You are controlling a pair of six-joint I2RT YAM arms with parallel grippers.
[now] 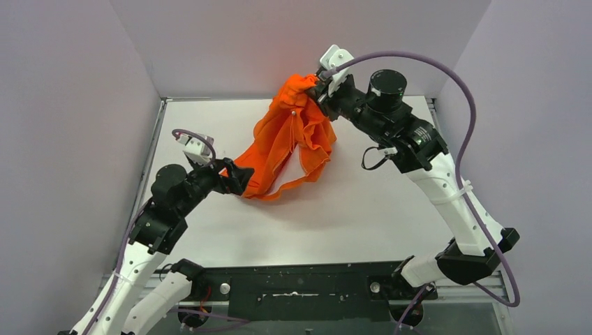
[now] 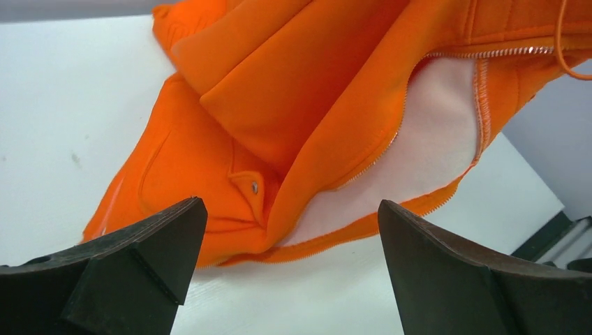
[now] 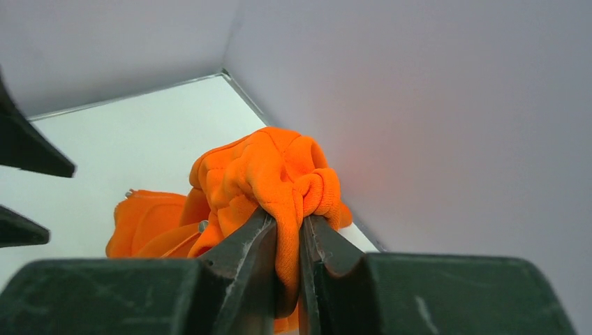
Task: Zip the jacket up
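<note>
**While right hand point(image 1: 320, 78) pinched jacket point(image 1: 293, 132), left hand point(image 1: 239, 178) stood wide**

Clamped on a bunched fold, the right hand held the one orange jacket raised over the far side of the surface point(image 1: 363, 216). Its length slanted down toward the left hand, empty and spread, with the hem lying just ahead of it. One light zipper point(image 2: 489, 52) ran unjoined ahead of and above that nearer hand.

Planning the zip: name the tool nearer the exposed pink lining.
Left. The left tool is open just short of the pink lining; the right tool clamps the bunched far end of the jacket.
</note>
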